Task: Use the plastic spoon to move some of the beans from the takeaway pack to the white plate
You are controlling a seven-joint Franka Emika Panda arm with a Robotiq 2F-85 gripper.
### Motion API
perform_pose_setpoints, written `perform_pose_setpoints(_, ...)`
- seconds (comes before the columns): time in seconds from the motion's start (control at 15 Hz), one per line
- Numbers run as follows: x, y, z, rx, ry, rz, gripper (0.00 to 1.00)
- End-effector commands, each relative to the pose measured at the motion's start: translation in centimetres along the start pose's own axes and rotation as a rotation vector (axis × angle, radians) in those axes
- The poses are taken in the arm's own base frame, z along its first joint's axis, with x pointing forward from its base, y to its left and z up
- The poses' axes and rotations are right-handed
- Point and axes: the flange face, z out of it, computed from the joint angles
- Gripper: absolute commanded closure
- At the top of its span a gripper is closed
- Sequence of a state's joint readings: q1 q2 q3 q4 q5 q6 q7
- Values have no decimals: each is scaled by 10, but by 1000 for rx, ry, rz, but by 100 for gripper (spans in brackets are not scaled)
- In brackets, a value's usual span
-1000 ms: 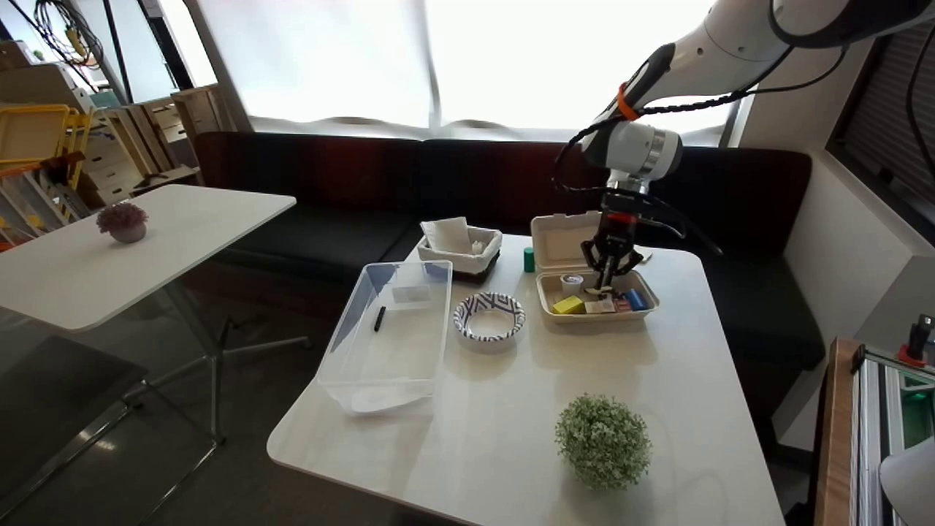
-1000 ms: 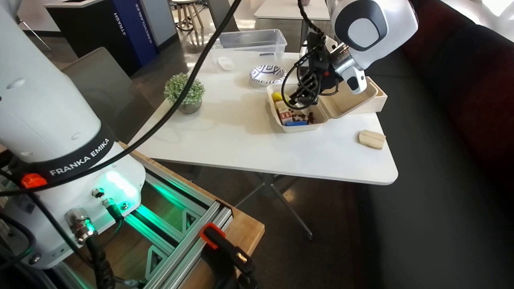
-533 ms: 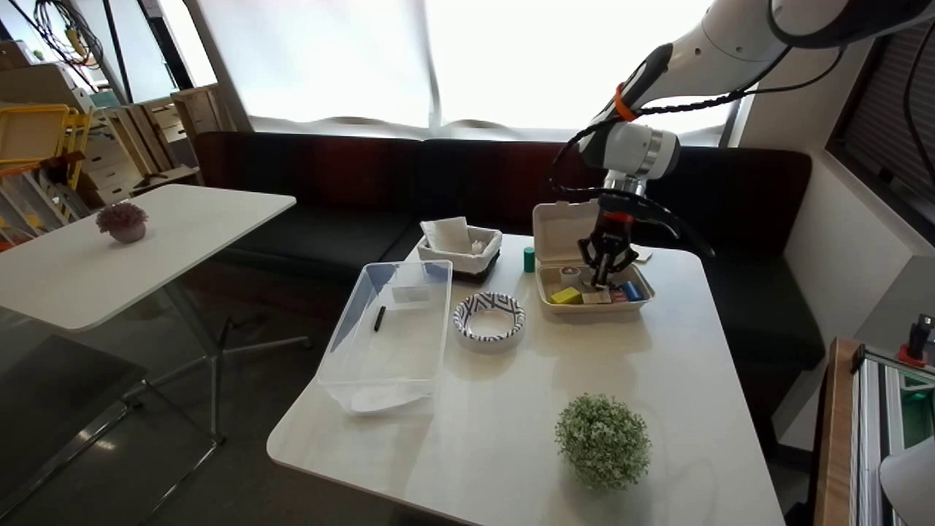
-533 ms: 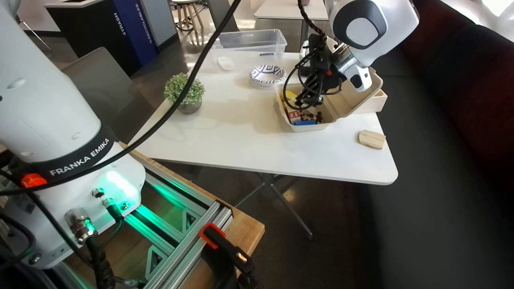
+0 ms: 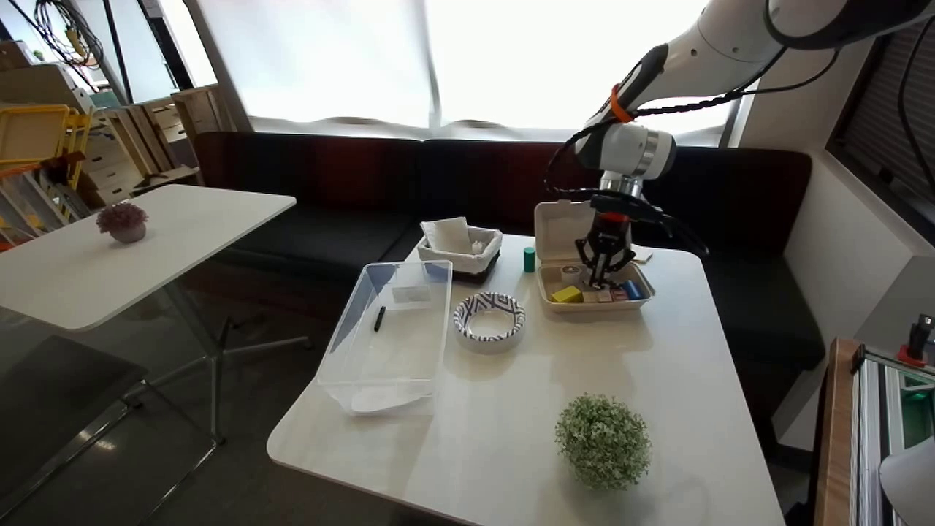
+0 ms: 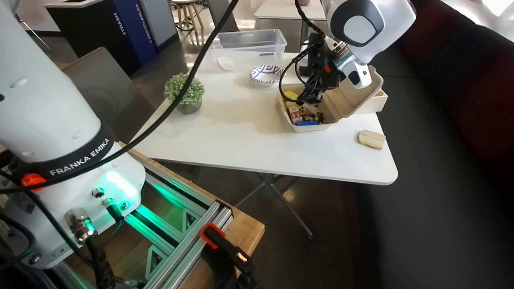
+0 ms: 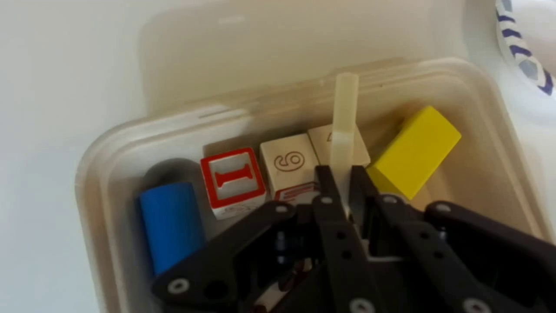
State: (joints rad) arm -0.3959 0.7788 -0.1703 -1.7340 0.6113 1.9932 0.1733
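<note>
Slim, pale spoon [image 7: 345, 104] is clamped btw. gripper [image 7: 341, 171] jaws; beige pack [image 5: 595, 307] seen lid-up, just rt. of centre in an exterior view; beans [image 6: 308, 117] mostly blocked in wrist view.

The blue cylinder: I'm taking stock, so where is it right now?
At the left of the wrist view, the blue cylinder is inside the takeaway pack, just left of the red-framed block.

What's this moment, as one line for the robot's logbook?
gripper: closed on plastic spoon, at takeaway pack | lid: open | dark beans: in pack | spoon load: unclear
</note>
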Motion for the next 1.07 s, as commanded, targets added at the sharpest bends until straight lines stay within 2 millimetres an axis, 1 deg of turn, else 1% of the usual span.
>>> perform_pose_setpoints(0.0,4,5,9,-28,38,83,97)
perform_pose_setpoints(0.47,5,6,5,-18,45,201,97)
perform_pose_setpoints(1.0,3,9,0,-9,27,291,97)
